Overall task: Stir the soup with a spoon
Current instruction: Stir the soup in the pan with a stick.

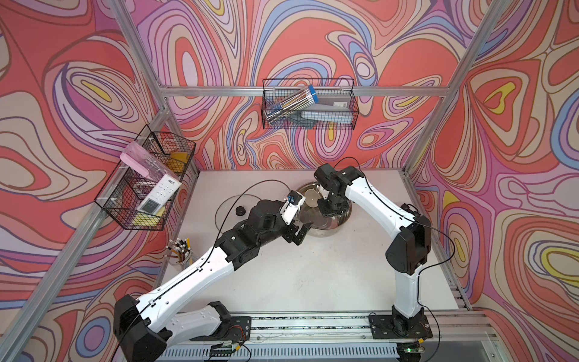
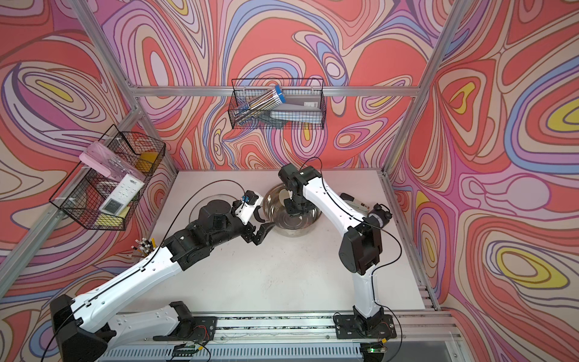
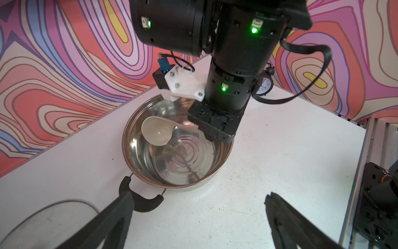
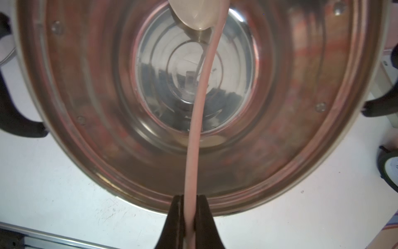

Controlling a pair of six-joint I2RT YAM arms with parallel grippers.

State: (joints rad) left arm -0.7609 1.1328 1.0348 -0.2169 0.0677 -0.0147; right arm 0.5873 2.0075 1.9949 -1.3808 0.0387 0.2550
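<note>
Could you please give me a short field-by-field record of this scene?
pot: on the table, uncovered, no soup visible
ladle: bowl inside the pot
right gripper: shut on the ladle's handle
left gripper: open, empty, near the pot
lid: on the table beside the pot

A robot lab cell: aluminium frame (image 1: 219,91), swirl-printed walls (image 1: 313,37), rail-mounted arms (image 1: 188,275).

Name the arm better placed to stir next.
Right: right gripper is shut on the handle of the cream plastic ladle, whose bowl is inside the shiny steel pot; left gripper hangs open and empty beside it.
</note>
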